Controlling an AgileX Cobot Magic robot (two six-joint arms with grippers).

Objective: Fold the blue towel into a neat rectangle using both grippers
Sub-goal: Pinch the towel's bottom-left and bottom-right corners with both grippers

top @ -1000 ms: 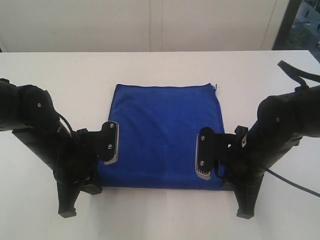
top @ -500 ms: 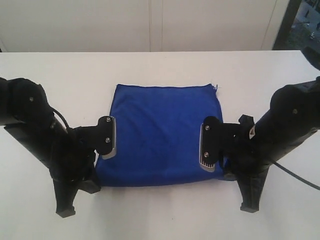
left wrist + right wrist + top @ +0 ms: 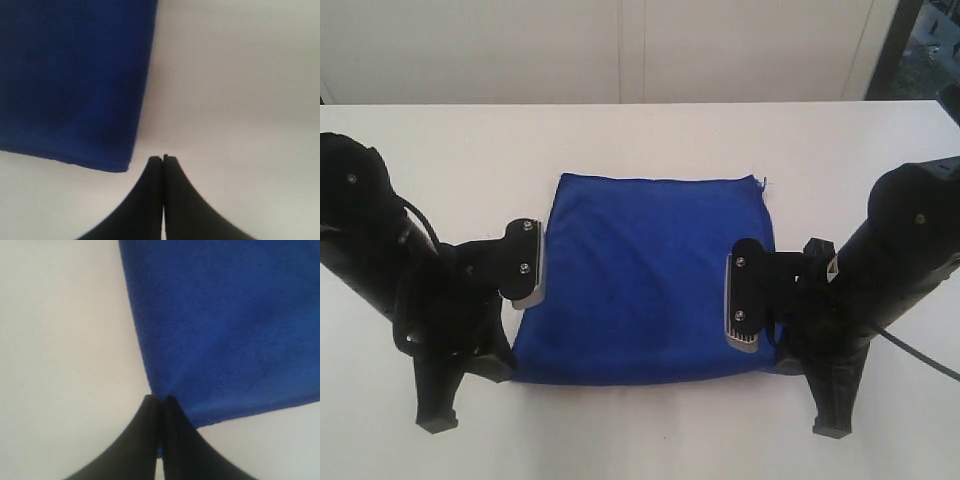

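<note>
The blue towel (image 3: 650,280) lies as a folded rectangle in the middle of the white table (image 3: 640,135). My left gripper (image 3: 498,372) stands at its near left corner. In the left wrist view the jaws of the left gripper (image 3: 163,158) are shut with nothing between them, and the blue towel's corner (image 3: 122,165) lies just beside them, apart. My right gripper (image 3: 785,365) is at the near right corner. In the right wrist view the right gripper (image 3: 160,400) is shut on the blue towel's edge (image 3: 220,340), with blue cloth showing between the fingers.
Bare white table surrounds the towel on every side. A pale wall (image 3: 620,50) runs behind the table's far edge, and a dark opening (image 3: 930,45) shows at the top right corner.
The left jaws have closed. The right arm has drawn toward the near edge, the left one moving outward. The towel has slid slightly nearer and to the right.
</note>
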